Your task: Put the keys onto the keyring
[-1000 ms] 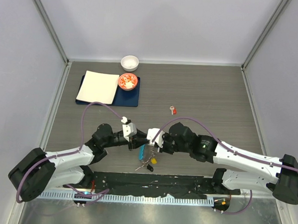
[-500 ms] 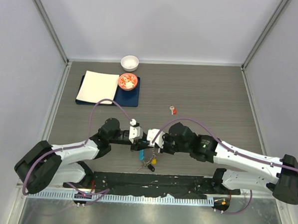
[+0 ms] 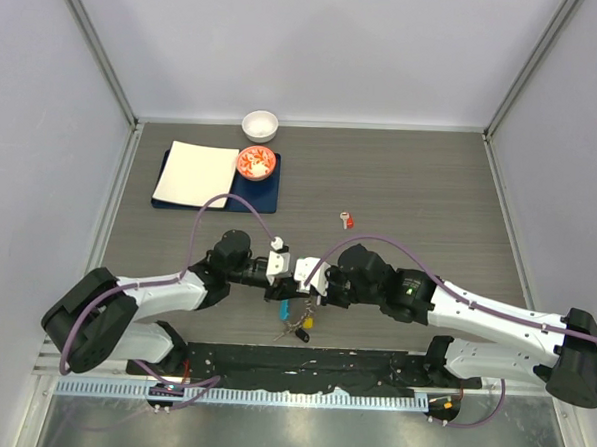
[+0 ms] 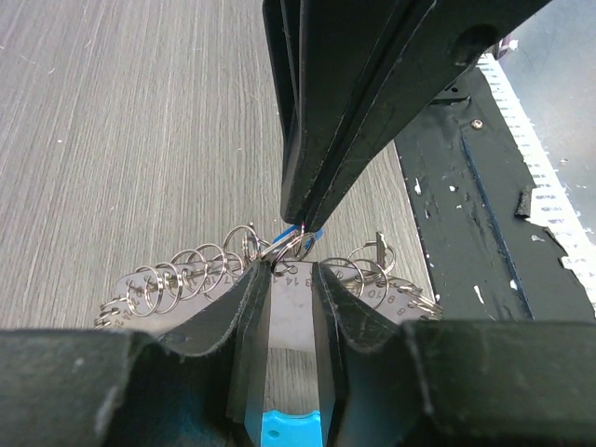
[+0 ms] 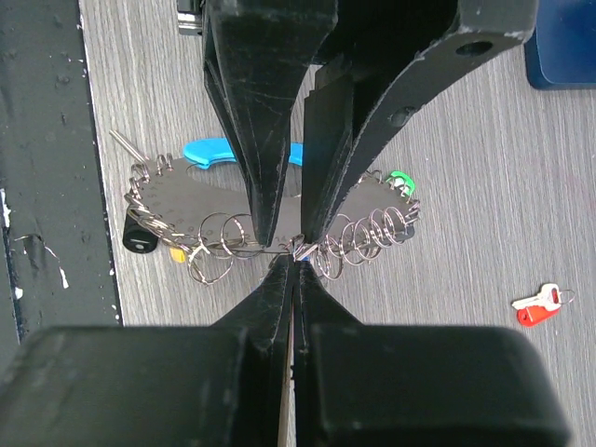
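The keyring (image 3: pixel 291 321) is a flat silver plate hung with several small rings, a light-blue strip (image 5: pixel 212 151), a green tag (image 5: pixel 399 177) and a yellow tag. My left gripper (image 4: pixel 291 291) is part open at the plate's ringed edge. My right gripper (image 5: pixel 296 258) faces it, shut on a small ring at the plate's edge, with a fleck of blue at its tips. In the top view both grippers meet just above the bunch, left (image 3: pixel 281 287) and right (image 3: pixel 301 286). A dark-capped key (image 5: pixel 140 240) lies at the bunch's end. The red key (image 3: pixel 347 221) lies apart on the table.
A navy tray (image 3: pixel 262 200) with a white cloth (image 3: pixel 197 173) and an orange bowl (image 3: pixel 257 162) sits at the far left, with a white bowl (image 3: pixel 260 125) behind it. A black mat (image 3: pixel 301 366) runs along the near edge.
My left arm has stretched rightwards and its gripper has closed in on the right gripper over the keyring. The right arm and the red key have stayed put.
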Robot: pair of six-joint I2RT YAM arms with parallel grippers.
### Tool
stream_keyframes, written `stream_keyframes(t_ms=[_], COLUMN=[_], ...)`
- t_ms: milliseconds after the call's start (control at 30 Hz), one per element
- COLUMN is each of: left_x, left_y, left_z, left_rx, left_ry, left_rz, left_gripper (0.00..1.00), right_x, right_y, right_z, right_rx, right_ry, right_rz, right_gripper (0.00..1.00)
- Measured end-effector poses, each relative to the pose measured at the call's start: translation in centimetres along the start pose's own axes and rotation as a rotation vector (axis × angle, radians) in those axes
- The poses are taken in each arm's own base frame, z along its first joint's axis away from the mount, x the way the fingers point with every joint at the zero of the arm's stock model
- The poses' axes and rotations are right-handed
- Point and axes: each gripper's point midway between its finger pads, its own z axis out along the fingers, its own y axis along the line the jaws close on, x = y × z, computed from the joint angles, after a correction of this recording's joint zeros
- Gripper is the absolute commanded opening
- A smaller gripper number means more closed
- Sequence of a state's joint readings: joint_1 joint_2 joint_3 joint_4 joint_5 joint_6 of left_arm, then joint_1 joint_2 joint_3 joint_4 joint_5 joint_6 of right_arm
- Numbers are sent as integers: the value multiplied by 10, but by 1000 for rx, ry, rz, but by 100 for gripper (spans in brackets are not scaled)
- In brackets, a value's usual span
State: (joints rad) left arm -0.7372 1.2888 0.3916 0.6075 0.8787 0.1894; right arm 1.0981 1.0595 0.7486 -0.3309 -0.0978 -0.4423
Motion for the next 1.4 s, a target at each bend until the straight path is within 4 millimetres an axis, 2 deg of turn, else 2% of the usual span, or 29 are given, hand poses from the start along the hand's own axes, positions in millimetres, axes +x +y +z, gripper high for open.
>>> stream_keyframes(t_ms=[267, 400, 533, 767, 1033, 1400], left_x=[2, 2, 2, 0, -14, -31], left_y=[1, 1, 1, 4, 9, 13], left_z=[3, 4, 4, 3, -3, -18], left_rx=[15, 19, 18, -10, -93, -216], left_ry=[7, 6, 5, -7, -71, -145], left_rz=[-10, -14, -17, -29, -67, -145], left_gripper=[26, 17, 0, 0, 0, 0], right_x=[-1, 0, 0, 3, -2, -5], right_y=[0, 0, 1, 1, -2, -4], right_z=[0, 0, 0, -5, -15, -15], right_rx=[0, -2, -8, -3, 16, 23], right_ry=[-2, 1, 2, 12, -1, -14], right_rz=[0, 0, 1, 1, 0, 2], right_gripper=[1, 1, 1, 1, 1, 1])
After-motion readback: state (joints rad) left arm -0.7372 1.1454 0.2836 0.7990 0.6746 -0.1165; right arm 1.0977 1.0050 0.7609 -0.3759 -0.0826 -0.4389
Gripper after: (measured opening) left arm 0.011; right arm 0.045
